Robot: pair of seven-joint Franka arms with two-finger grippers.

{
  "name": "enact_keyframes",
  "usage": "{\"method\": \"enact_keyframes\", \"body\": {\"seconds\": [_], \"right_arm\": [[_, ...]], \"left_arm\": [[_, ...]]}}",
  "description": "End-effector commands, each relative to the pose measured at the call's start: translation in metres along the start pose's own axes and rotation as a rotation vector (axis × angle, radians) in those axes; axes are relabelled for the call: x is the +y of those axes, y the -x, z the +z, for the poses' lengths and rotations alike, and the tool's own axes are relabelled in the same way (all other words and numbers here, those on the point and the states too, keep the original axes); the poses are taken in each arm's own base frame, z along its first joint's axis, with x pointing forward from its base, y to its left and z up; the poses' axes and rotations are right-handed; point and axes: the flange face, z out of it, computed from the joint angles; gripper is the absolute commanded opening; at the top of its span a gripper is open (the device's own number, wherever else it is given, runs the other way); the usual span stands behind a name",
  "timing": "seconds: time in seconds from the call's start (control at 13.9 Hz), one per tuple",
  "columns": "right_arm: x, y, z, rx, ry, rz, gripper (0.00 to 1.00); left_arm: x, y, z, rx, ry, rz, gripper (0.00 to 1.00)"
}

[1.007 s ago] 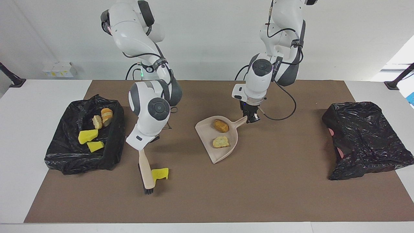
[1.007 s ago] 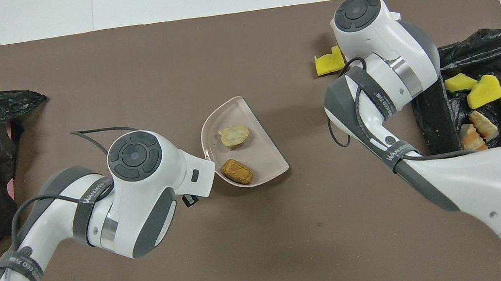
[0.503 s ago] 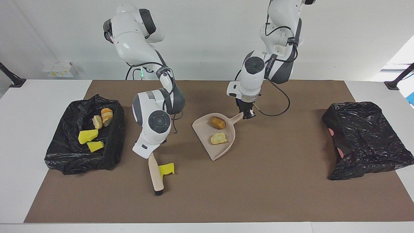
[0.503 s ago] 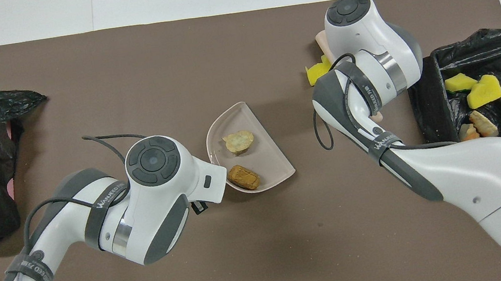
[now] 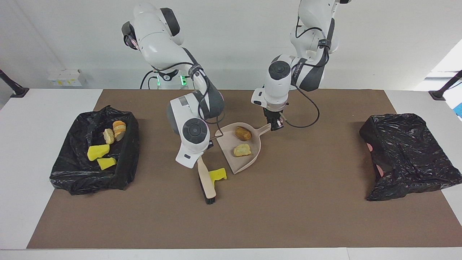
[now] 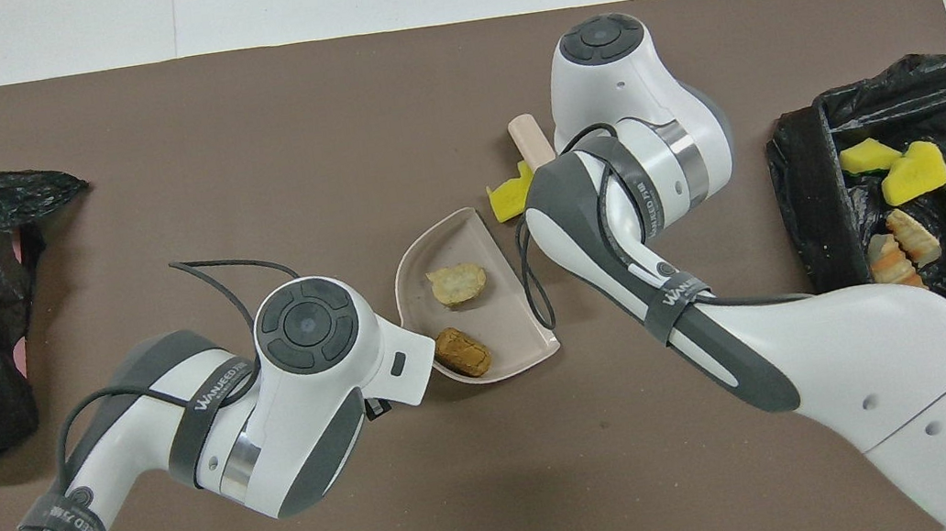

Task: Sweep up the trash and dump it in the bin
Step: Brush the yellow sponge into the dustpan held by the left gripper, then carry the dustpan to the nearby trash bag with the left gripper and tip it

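A crumpled black bag [image 5: 408, 155] was laid on the brown mat [image 5: 288, 216] toward the left arm's end. The mat was spread over the white table [image 5: 21, 162].

Dustpan [image 5: 241, 151]: mid-table on mat [image 5: 288, 216], two lumps [image 5: 243, 133] inside.
Sponge chunk [image 5: 217, 174]: on mat, just beside dustpan's open edge, touching brush [image 5: 206, 180].
Open bin bag [image 5: 119, 180]: toward right arm's end, four scraps [image 5: 98, 152] inside.
Second bag [image 5: 408, 155]: toward left arm's end, well apart from dustpan.
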Motion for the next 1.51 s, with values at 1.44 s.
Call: {"method": "enact_keyframes", "body": {"seconds": [1.44], "right_arm": [[-0.133,0.186,-0.027,0.04,-0.037,0.384,0.0]], "left_arm": [[-0.199,0.151,-0.061,0.106,0.011,0.306,0.0]]}}
